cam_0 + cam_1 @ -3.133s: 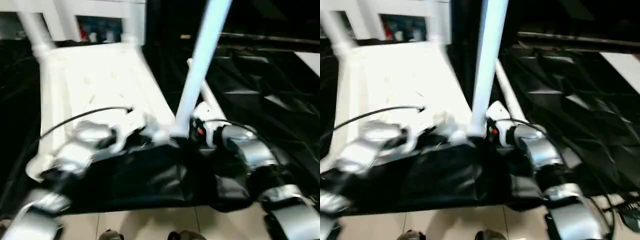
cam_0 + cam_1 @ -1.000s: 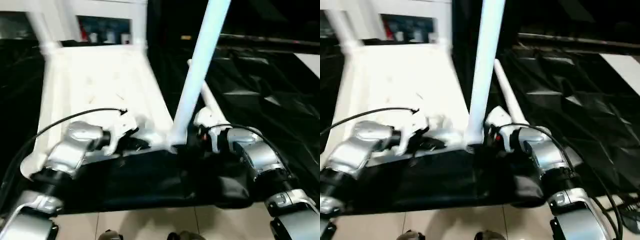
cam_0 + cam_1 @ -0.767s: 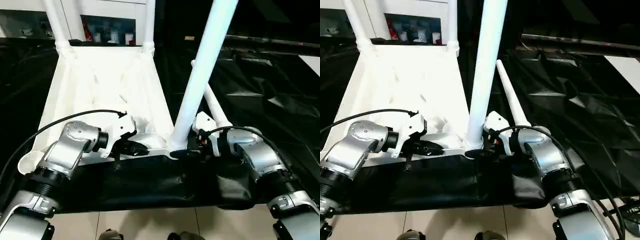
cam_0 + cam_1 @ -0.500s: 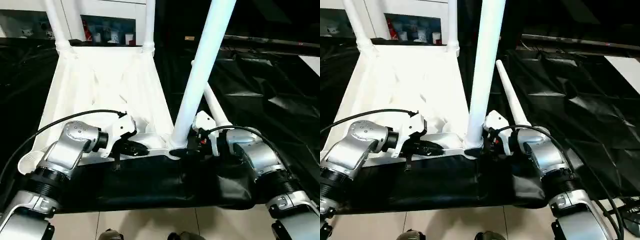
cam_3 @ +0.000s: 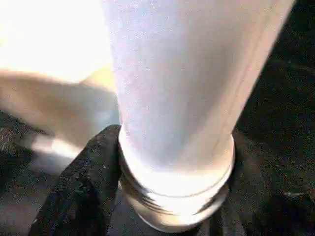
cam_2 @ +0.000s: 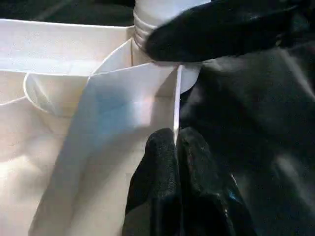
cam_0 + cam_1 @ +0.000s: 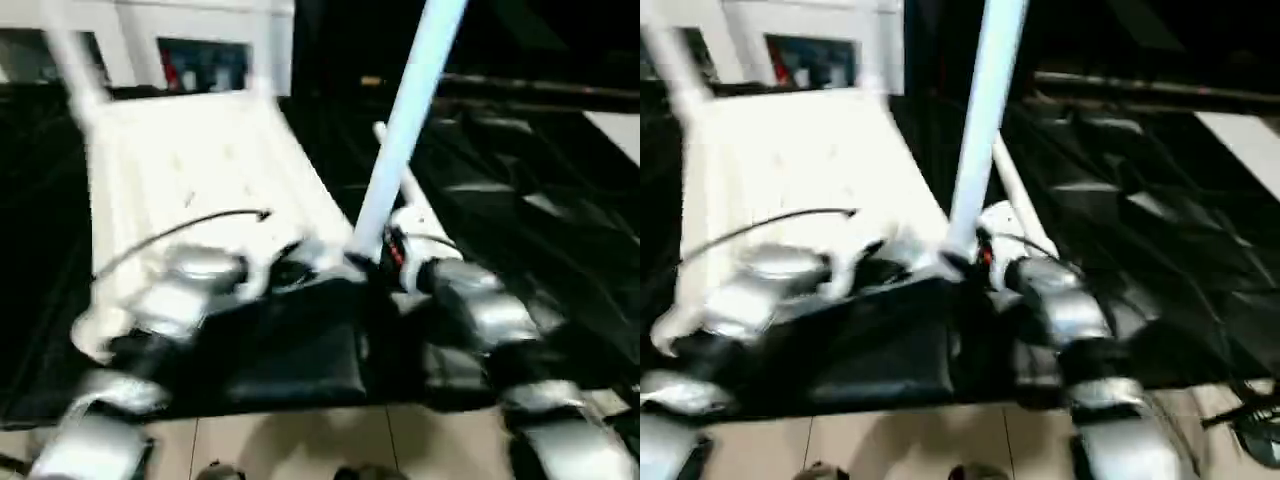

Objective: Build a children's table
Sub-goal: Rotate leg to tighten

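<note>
left gripper [image 6: 176, 147] pinching tabletop [image 6: 59, 162] edge, right gripper [image 5: 162, 187] clasping leg [image 5: 182, 88]

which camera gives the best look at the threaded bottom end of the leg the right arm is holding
The right wrist view: the leg's threaded end sits close up between the right end effector's black fingers. The left wrist view catches those ridges at its edge beside the tabletop's corner. The eye views show the leg as a long upright pole, threads indistinct.

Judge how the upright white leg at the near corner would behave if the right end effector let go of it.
The leg is long, leans slightly and shows exposed thread at its base, so it probably isn't fully seated and could tip. Round and tapered, it would likely roll in a curve on the black sheet. It looks stiff and light.
</note>
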